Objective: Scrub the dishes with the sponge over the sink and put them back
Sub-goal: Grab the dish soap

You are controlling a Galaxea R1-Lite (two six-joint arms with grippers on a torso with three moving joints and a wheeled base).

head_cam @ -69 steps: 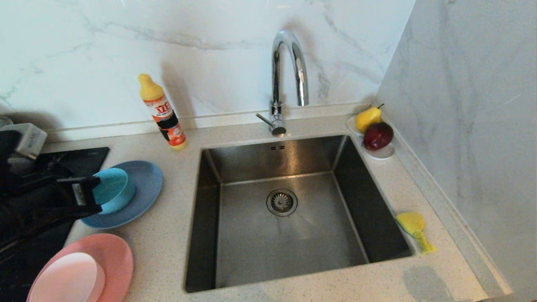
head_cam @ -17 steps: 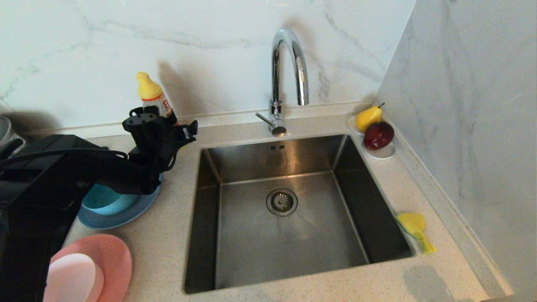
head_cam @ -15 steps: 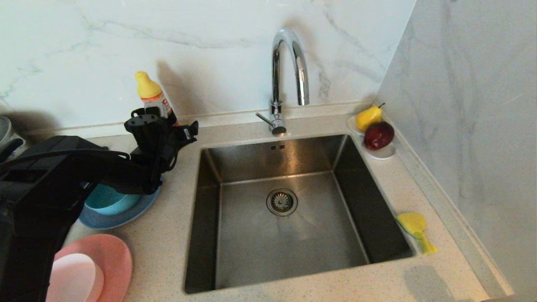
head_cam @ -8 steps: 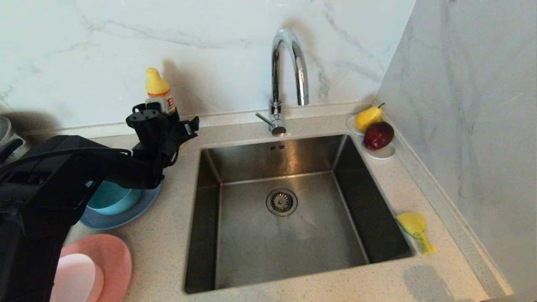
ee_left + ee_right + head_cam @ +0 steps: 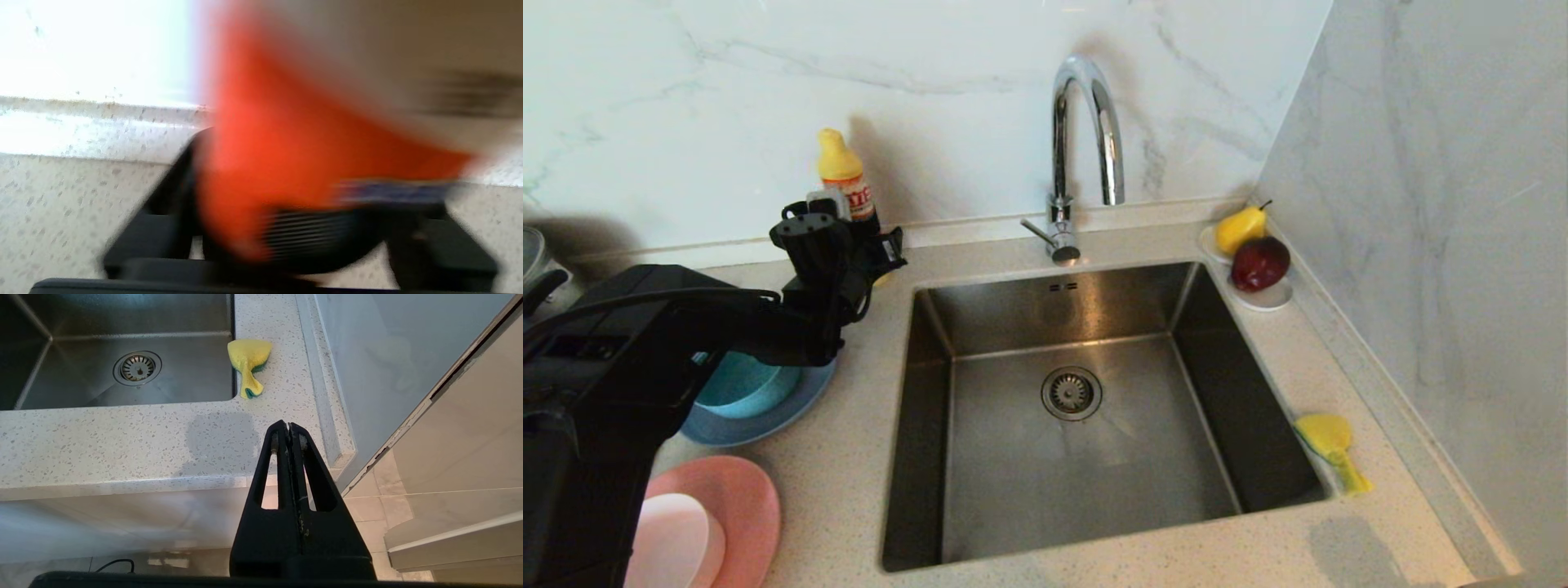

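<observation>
**A:** Up at the sink's (image 5: pixel 1217 343) ten o'clock, from the head camera: what's different?

**B:** The left gripper (image 5: pixel 854 235) has swung off the dishes to the detergent bottle (image 5: pixel 844 174). A second ago that bottle leaned toward nine o'clock; now it stands nearly upright and sits a touch further toward three.

**A:** Is it held?

**B:** I cannot tell. The gripper is around the bottle's lower body and has been narrowing, but a firm clamp isn't visible.

**A:** Left wrist camera?

**B:** Orange bottle smeared across the middle, so it is probably shifting against the tool. No help on the grip.

**A:** Right wrist?

**B:** The right gripper (image 5: pixel 289 428) is pressed closed on nothing, parked higher than the counter, out past its front edge.

**A:** And the task's things?

**B:** The sponge (image 5: pixel 1327 445) lies untouched at the drain's four o'clock. The teal bowl (image 5: pixel 743 388) sits on the blue plate (image 5: pixel 796 400) at nine, and the pale bowl (image 5: pixel 674 539) on the pink plate (image 5: pixel 756 498) at eight. I'd judge soap comes first; scrubbing hasn't begun.
</observation>
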